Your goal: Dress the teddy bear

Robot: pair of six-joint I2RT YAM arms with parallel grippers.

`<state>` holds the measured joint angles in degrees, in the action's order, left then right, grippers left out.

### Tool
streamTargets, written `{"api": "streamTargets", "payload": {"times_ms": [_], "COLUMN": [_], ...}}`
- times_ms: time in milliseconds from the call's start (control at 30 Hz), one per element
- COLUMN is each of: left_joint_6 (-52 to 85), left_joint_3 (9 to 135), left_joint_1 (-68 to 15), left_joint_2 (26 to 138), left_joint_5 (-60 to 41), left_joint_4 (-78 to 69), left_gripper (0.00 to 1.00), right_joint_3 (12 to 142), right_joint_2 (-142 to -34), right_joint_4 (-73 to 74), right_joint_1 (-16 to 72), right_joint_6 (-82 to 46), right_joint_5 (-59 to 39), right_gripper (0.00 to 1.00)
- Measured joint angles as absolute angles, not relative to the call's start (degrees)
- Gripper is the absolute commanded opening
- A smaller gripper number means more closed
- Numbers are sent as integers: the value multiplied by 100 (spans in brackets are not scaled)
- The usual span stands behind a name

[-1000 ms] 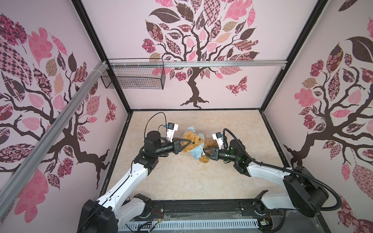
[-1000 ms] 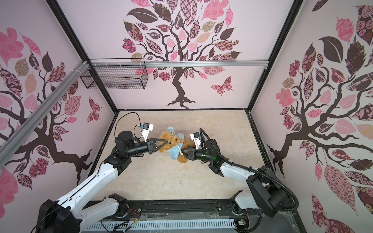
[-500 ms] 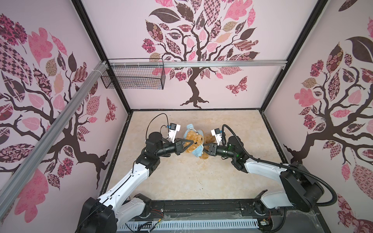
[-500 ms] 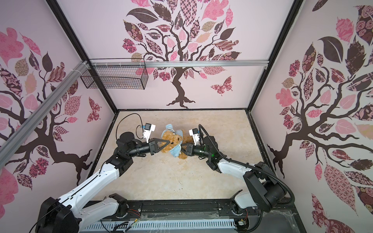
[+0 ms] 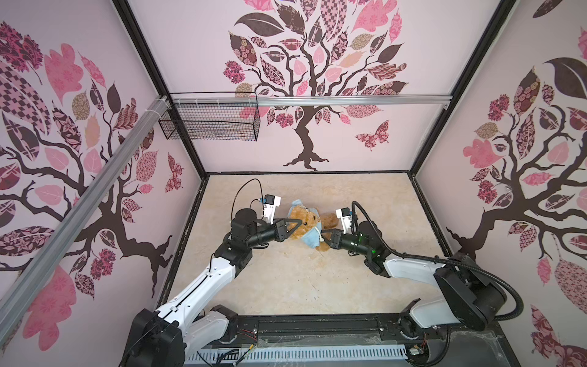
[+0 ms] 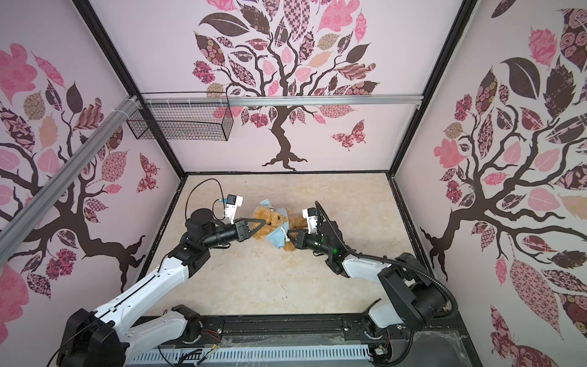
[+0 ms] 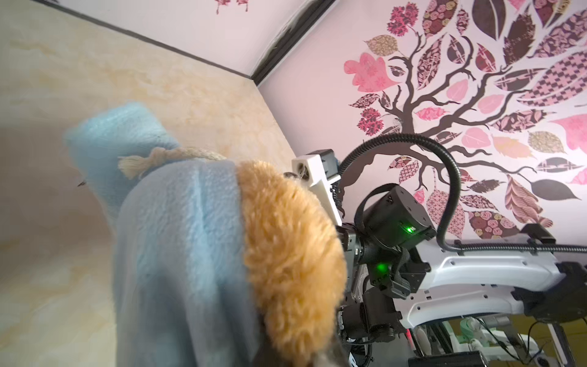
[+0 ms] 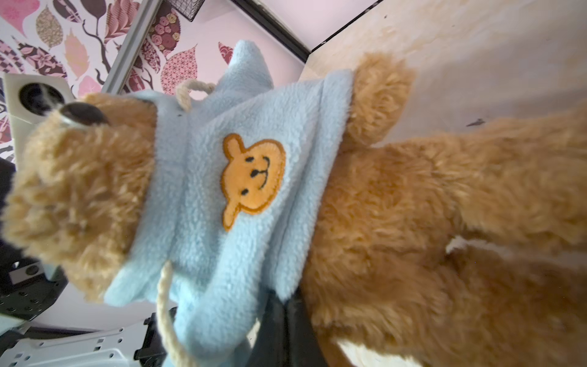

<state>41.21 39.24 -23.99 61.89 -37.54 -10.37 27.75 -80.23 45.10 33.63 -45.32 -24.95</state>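
Right jaws clamp the shirt [image 8: 222, 270] hem; left jaws shut against the teddy bear [image 8: 397, 206], hold unclear; a tug could slip the fleece.

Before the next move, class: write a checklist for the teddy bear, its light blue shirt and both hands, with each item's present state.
1. Head through the neck of the light blue shirt: ok, the teddy bear has its head out.
2. One arm through a sleeve: not ok, it comes out under the hem; the other arm: cannot tell.
3. Shirt down over the belly: not ok, bunched at the chest, belly bare.
4. The right hand shut at the hem: ok; whether it pinches fabric: cannot tell.
5. The left hand shut by the bear's head: ok; what it holds: cannot tell.
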Motion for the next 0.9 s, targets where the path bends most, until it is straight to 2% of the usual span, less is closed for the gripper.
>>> {"api": "streamTargets", "payload": {"times_ms": [233,600,900], "left_joint_6": [4252,4410,5212], "left_joint_3": [3894,3754,3555], "left_joint_1": [-2121,-2003,-1920], "left_joint_2": [6141,5990,5972], "left_joint_5": [-3640,-3487,-3627], "left_joint_4": [-950,-663,-1059], "left_gripper": [0,0,0], "right_joint_3": [2617,2338,2200], "right_joint_2": [-7413,-6888,-6755], "right_joint_4": [3778,3229,3159], "right_joint_1": [3376,3413,3393], "right_joint_6": [-4272,-3894,-3441], "right_joint_5": [-1651,-1146,-762], "right_gripper": [0,0,0]}}
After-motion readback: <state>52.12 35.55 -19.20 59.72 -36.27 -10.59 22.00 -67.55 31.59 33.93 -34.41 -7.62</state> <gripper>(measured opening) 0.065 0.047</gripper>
